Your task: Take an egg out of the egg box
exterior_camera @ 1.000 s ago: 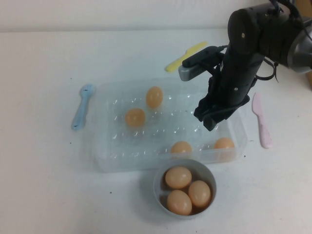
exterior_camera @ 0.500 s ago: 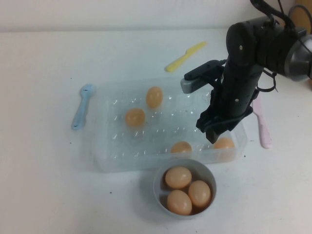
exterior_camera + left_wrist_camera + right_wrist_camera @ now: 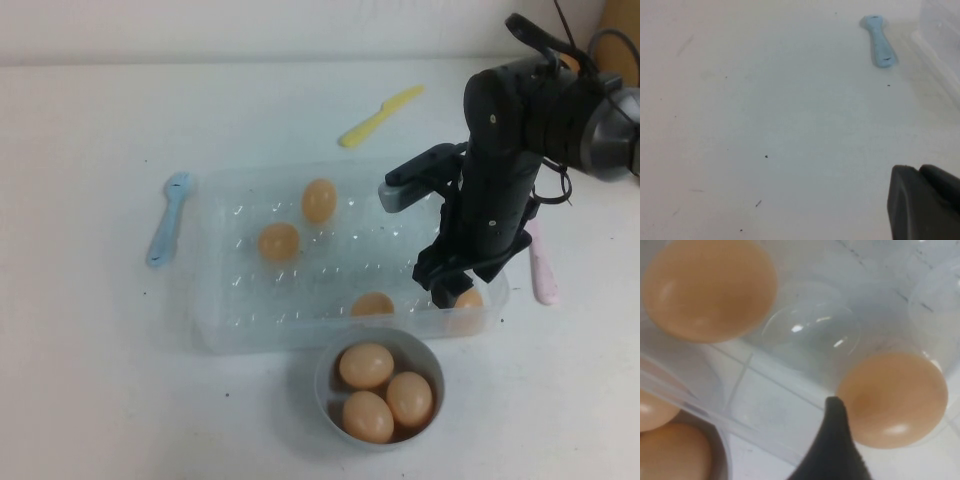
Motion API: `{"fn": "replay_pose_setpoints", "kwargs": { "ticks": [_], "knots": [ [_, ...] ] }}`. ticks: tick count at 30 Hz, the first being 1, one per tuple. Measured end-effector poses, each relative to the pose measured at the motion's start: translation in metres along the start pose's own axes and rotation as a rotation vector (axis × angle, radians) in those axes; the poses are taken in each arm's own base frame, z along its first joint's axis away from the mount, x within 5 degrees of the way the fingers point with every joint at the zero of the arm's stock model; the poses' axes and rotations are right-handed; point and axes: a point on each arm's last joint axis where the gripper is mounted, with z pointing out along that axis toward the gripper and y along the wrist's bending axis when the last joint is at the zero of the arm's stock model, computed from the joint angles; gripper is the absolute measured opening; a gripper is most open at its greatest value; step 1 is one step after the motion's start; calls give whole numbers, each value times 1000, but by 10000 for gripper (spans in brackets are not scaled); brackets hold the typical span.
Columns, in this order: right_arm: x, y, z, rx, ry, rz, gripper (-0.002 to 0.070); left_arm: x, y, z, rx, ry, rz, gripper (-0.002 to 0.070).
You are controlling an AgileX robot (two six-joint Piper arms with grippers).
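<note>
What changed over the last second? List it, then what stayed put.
The right pincer came down and toward the robot, opening wider over the egg in the near right corner of the egg box; nothing gripped yet. The left pincer, off to the left, shows no change, nor do the other eggs.

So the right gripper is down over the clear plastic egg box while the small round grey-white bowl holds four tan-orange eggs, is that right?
Not quite: the small round grey-white bowl holds three tan-orange eggs, as the high view shows. The right gripper is indeed down over the clear plastic egg box. The left gripper hangs over bare table.
</note>
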Motion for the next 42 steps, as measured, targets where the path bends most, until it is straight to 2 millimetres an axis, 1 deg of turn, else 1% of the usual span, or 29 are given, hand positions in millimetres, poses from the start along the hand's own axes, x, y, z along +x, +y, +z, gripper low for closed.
{"fn": "replay_pose_setpoints", "kwargs": {
  "ticks": [12,18,24,27,29,30,31,38,40,42],
  "knots": [
    [1,0,4,2,8,1,483,0,0,0,0,0,0,-3],
    [-3,2,23,-35,45,14,483,0,0,0,0,0,0,-3],
    [-4,2,31,-42,59,17,483,0,0,0,0,0,0,-3],
    [-4,2,31,-42,59,17,470,0,0,0,0,0,0,-3],
    [-4,2,31,-42,59,17,438,0,0,0,0,0,0,-3],
    [-4,2,31,-41,59,17,403,0,0,0,0,0,0,-3],
    [-4,2,31,-41,59,17,395,0,0,0,0,0,0,-3],
    [-3,0,29,-16,58,6,396,0,0,0,0,0,0,-3],
    [-2,-2,20,11,41,-4,396,0,0,0,0,0,0,-3],
    [0,-3,5,34,7,-11,396,0,0,0,0,0,0,-3]
  ]
}}
